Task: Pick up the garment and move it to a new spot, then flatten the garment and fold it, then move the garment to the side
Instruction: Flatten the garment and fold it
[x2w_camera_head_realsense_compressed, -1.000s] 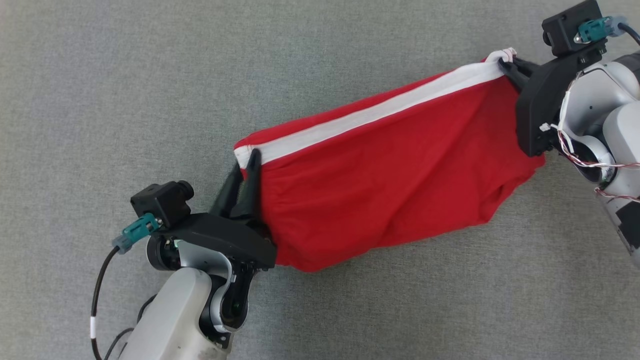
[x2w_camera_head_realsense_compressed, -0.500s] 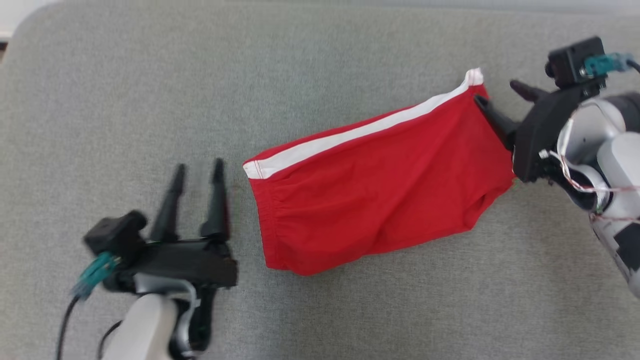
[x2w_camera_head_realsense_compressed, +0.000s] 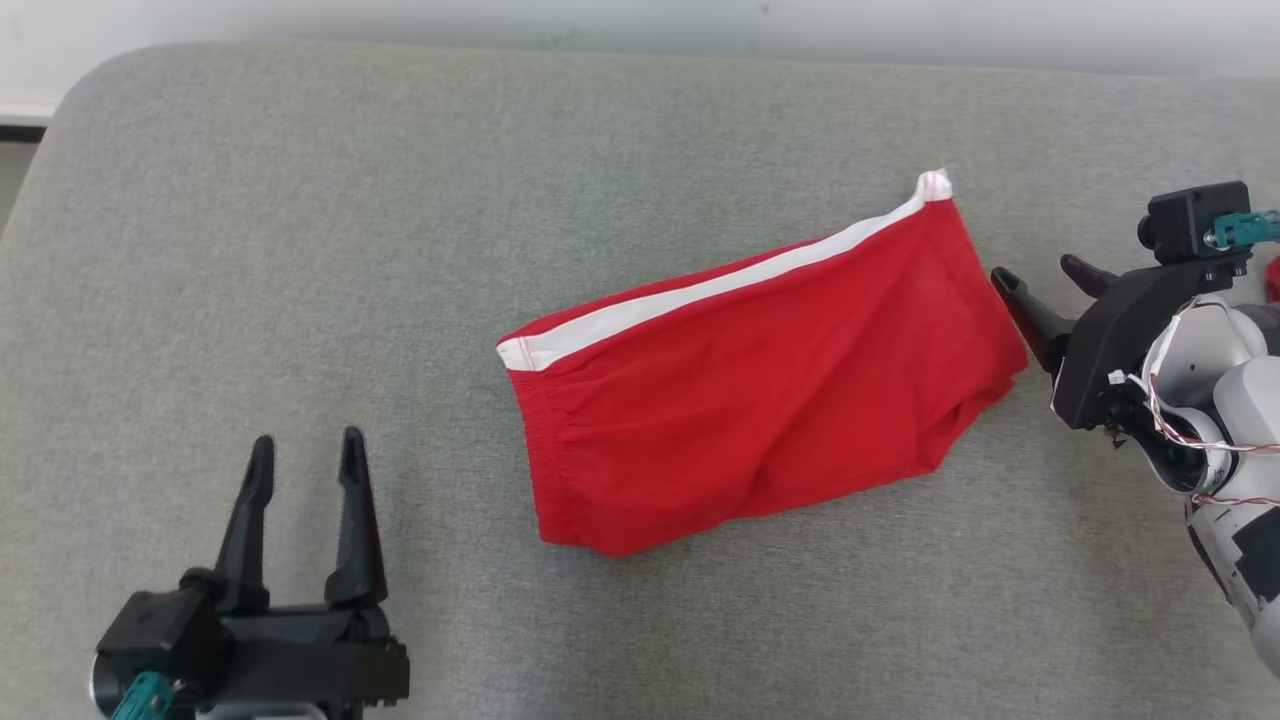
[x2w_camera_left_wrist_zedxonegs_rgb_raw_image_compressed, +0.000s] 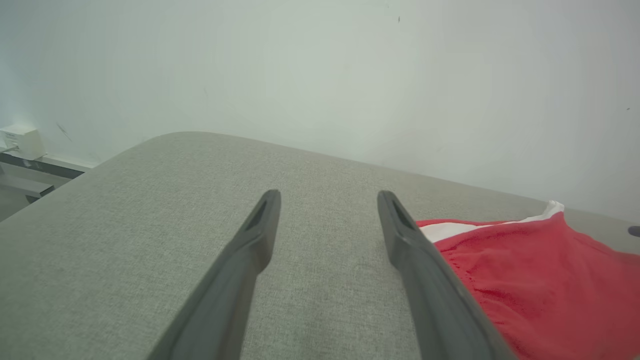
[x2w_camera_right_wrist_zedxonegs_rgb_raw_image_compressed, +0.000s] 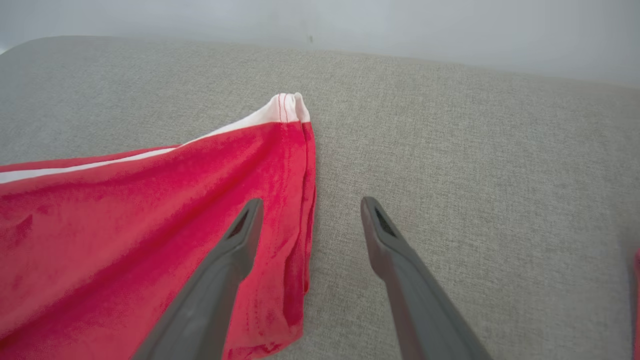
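The red garment (x2w_camera_head_realsense_compressed: 760, 400) lies flat on the grey counter (x2w_camera_head_realsense_compressed: 300, 200), a little right of the middle, slanted, with its white stripe (x2w_camera_head_realsense_compressed: 700, 290) along the far edge. My left pincer (x2w_camera_head_realsense_compressed: 307, 437) hangs open and empty at the near left, well apart from the cloth. My right pincer (x2w_camera_head_realsense_compressed: 1035, 268) is open and empty too, just beside the garment's right end.
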